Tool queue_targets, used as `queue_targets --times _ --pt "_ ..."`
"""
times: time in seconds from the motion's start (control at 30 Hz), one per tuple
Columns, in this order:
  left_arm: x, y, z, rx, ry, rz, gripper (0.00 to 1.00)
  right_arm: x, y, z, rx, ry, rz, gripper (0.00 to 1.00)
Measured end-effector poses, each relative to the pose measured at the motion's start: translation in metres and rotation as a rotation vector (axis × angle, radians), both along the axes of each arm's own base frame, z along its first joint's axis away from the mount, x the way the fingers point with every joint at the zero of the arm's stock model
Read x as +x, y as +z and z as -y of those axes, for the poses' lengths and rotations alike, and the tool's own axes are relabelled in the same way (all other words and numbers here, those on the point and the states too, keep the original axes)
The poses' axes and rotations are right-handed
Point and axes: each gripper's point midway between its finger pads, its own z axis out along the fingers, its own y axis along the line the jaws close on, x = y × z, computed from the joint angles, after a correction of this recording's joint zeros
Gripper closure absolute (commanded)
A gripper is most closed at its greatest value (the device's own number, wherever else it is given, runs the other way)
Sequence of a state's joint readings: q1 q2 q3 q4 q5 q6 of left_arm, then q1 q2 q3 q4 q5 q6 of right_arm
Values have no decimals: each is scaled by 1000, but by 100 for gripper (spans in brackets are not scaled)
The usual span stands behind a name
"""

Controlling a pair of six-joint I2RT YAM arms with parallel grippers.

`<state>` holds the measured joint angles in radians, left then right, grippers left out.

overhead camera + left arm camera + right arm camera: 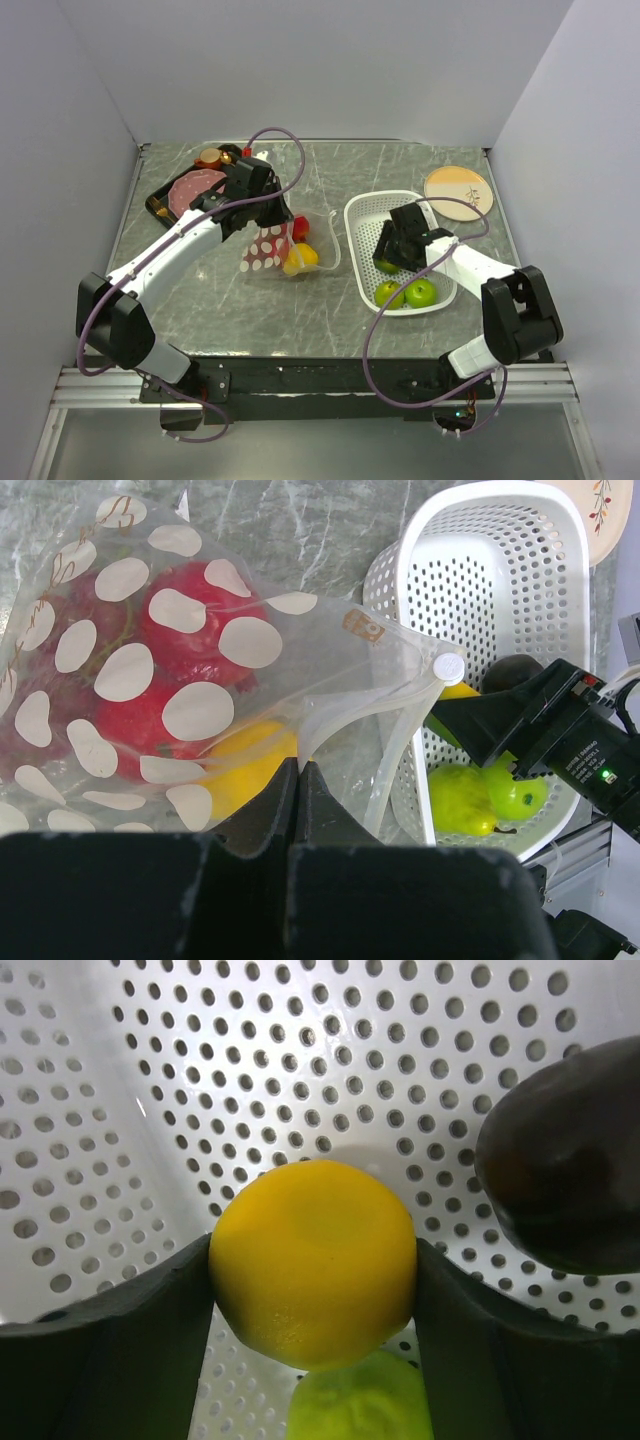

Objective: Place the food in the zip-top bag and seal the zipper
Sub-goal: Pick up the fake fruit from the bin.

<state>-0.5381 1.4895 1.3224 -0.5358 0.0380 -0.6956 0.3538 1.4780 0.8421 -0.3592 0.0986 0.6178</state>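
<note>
At mid-counter, zip-top bag: lies with its long axis left to right, its closed bottom toward the left and its mouth gaping toward the basket on the right.
Zipper: bowed open in a loop around the mouth, running roughly near to far across the bag's right end.
Inside the bag: a red apple deeper in, and a bagged citrus closest to the mouth.
Left hand: fingers pressed together, pinching the bag's clear film close to the bagged citrus.
Right hand: down inside the basket, one finger against each side of a yellow citrus.
Basket contents: a plum just beside the gripped citrus; green apples at the near end.
Edges: only a narrow strip of bare counter separates the bag's mouth from the basket's left wall; a black tray sits behind the bag at far left; a plate lies just beyond the basket's far right corner.
Open room: bare counter on the near side of bag and basket, toward the arm bases.
</note>
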Motion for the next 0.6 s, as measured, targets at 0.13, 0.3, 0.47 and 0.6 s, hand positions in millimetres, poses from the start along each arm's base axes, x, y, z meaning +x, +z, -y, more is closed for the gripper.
queue_targets --times 0.13,0.3,0.47,0.6 --pt "0 0 0 0 0 0 99 2 1 -2 3 8 1 73" --pt "0 0 0 1 0 -1 99 1 8 0 1 10 16 73" --pt "0 0 0 0 -1 -1 99 10 49 -6 40 41 135 73" --pt "-1 0 0 -1 -3 -2 99 25 100 -25 132 86 271 72"
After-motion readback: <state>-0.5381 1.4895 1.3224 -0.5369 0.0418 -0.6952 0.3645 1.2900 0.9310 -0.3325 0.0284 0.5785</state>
